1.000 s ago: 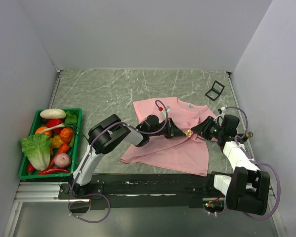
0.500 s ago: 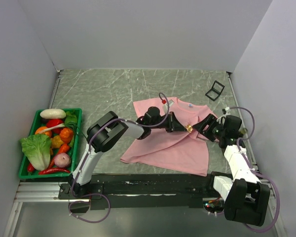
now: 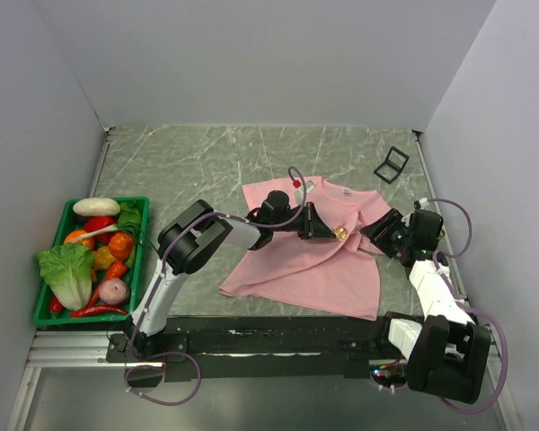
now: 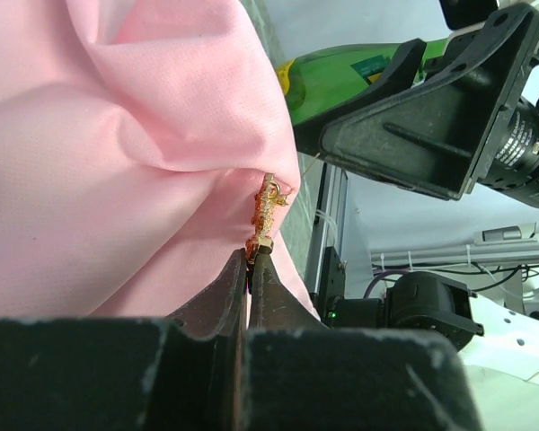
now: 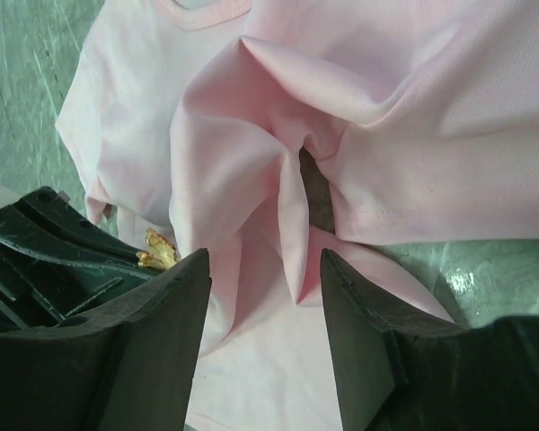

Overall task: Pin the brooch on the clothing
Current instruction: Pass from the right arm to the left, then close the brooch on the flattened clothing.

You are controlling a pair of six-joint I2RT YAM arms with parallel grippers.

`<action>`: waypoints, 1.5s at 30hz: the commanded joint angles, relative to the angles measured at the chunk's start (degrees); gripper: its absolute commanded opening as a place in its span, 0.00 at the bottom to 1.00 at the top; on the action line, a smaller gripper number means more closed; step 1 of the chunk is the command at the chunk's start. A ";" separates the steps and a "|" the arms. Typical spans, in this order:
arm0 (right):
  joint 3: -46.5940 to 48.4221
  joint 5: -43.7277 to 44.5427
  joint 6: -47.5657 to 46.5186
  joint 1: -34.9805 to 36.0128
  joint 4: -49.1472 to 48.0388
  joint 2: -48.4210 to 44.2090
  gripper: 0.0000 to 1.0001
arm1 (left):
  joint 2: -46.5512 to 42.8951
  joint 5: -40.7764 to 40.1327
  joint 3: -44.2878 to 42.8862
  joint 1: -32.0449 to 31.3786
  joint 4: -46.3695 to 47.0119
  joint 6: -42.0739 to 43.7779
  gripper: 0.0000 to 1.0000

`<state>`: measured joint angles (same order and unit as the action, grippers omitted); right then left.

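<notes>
The left claw [image 4: 250,262] pinched the brooch [image 4: 268,202] at a fold of the clothing [image 4: 117,135]. The right claw [image 5: 265,269] stood wide and empty. Pinning judged unfinished.

Pink T-shirt [image 3: 314,265] rumpled on grey table [image 3: 207,162], left gripper [image 3: 333,233] at brooch [image 3: 341,232] mid-shirt, right gripper [image 3: 371,235] near its sleeve, green vegetable crate [image 3: 81,319] left

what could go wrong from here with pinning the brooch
1. The left end effector pinches only the lower tip of the brooch. So slim a hold could let it twist or slip out when pushed.
2. The right end effector stands open around a raised fold of the T-shirt without clamping it. The soft cloth may yield instead of being pierced.
3. The two end effectors are close together, so a further push might knock one against the other.
</notes>
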<state>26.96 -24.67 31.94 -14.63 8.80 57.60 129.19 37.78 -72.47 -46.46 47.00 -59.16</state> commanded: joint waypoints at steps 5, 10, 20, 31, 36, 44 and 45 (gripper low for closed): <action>-0.85 1.55 1.45 0.04 -6.95 4.61 0.53 | 0.28 1.77 -3.29 0.23 -0.51 2.38 0.01; -0.59 0.06 1.54 1.00 -8.53 7.17 0.44 | 0.37 1.95 -3.82 0.23 -1.21 2.82 0.01; -2.35 -3.02 2.60 2.77 -14.42 5.24 0.42 | 0.54 1.42 -5.23 0.31 -4.29 4.66 0.01; -4.02 -4.34 1.89 3.56 -16.09 1.98 0.42 | 0.01 0.54 -6.81 0.31 -8.77 7.12 0.01; -4.37 -5.13 2.33 4.35 -17.06 2.69 0.40 | 0.10 0.28 -7.69 0.23 -9.47 7.39 0.01; -4.81 -4.95 3.74 6.19 -18.29 2.95 0.38 | 0.19 0.01 -8.39 0.23 -10.62 7.92 0.01; -4.81 -4.61 3.83 6.46 -18.38 3.04 0.38 | 0.28 0.10 -8.57 0.23 -10.62 7.92 0.01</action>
<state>22.83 -29.41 35.09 -9.32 -6.13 60.58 129.32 38.09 -78.46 -46.30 35.40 -52.56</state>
